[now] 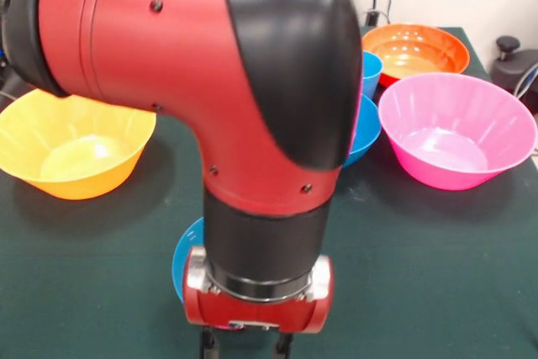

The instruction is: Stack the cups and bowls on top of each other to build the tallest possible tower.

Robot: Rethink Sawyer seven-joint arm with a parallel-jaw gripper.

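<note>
The arm fills the middle; its hand (pixel 245 344) drops out of frame at 6 o'clock, so whether it is open or closed cannot be told. A blue bowl (pixel 187 260) peeks out behind the wrist. Yellow-orange bowl (pixel 71 145) sits at 9 o'clock, pink bowl (pixel 456 130) at 3, orange bowl (pixel 414 50) at 1. Glossy, light, probably slippery plastic: best gripped by the rim.

No text, label, brand, number or sign can be read anywhere in the front view.
</note>
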